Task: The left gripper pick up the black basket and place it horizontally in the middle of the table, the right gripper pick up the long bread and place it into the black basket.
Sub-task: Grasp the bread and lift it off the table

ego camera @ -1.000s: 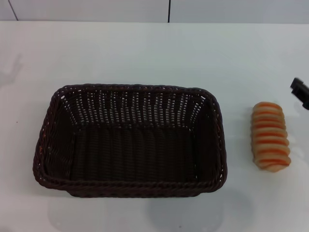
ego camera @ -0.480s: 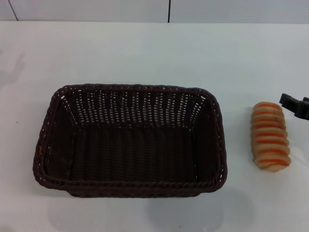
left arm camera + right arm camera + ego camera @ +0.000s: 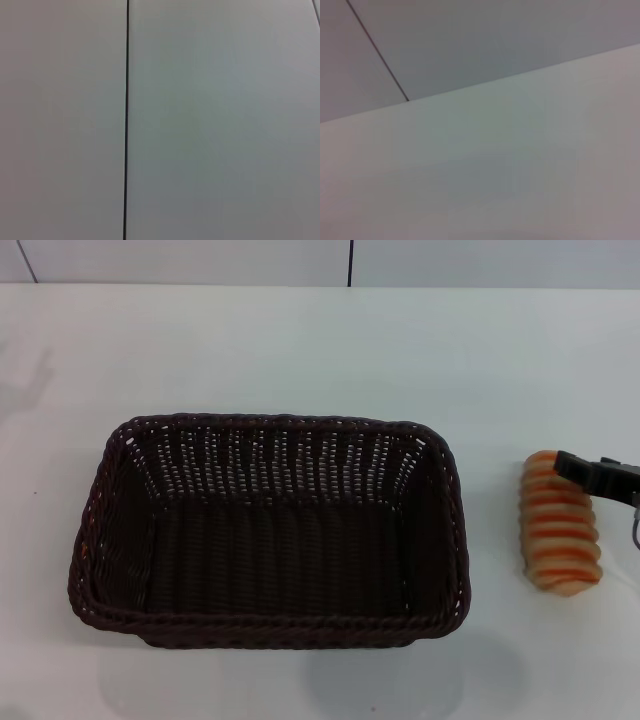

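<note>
Head view: right gripper (image 3: 585, 471), black w/ thin fingertips and a thin cable, reaches in from the right edge over the far end of the small tan long bread (image 3: 561, 524) w/ orange stripes; can't tell if open or closed. Bread lies right of the big dark woven black basket (image 3: 268, 530), apart, on the white table (image 3: 300, 350). Left gripper not seen.

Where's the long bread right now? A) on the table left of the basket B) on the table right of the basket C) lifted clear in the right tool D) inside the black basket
B: the long bread lies on the table, right of the black basket, with the right tool at its far end.
</note>
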